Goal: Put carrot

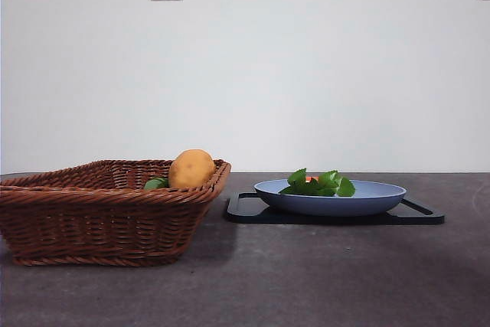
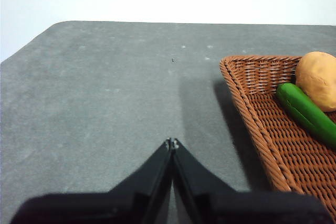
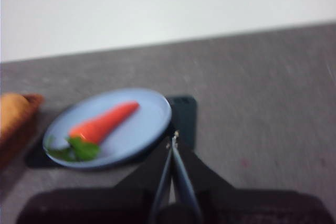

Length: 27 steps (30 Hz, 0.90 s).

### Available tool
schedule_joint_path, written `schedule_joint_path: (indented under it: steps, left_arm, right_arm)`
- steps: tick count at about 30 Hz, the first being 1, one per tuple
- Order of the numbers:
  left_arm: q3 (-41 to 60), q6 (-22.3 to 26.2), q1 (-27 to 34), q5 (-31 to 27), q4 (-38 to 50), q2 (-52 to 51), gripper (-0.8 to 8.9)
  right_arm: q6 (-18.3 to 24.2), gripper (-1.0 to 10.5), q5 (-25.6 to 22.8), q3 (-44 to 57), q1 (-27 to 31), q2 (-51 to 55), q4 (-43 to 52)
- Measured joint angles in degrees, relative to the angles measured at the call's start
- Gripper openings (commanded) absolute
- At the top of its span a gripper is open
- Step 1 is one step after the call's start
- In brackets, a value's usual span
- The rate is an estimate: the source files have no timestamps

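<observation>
Two arms wait above the grey tabletop [image 1: 321,281], and neither shows in the front view. The carrot [image 3: 103,121] lies on its side on a blue plate [image 1: 367,198], orange body pointing one way and green leaves bunched at the other end; from the front only the leaves [image 1: 321,183] and a small bit of orange rise above the plate's rim. The plate sits on a flat black tray [image 1: 419,214].

Beside the tray stands a brown wicker basket [image 1: 92,220], its corner close to the tray's edge. Inside it rest a round yellow-orange lump [image 1: 191,168] and a smooth green item [image 2: 307,113], touching each other.

The left gripper [image 2: 172,141] hangs over bare tabletop just beside the basket, its black jaws pressed together at the tips with nothing between them. The right gripper [image 3: 174,137] hovers near the plate's edge, apart from the carrot, its jaws likewise closed together and empty; that view is blurred.
</observation>
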State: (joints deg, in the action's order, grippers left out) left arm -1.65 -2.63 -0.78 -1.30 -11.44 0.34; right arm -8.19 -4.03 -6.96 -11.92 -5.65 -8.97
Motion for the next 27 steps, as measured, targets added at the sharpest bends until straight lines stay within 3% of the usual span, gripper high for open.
schedule_joint_path:
  steps: [7,27]
  left_arm:
    - [0.0,0.0,0.0,0.0,0.0,0.0,0.08]
    - [0.0,0.0,0.0,0.0,0.0,0.0,0.08]
  right_arm:
    - [-0.6,0.0,8.5,4.3,5.6,1.6,0.3]
    - [-0.2,0.0,8.4,6.1,6.0,3.1,-0.2]
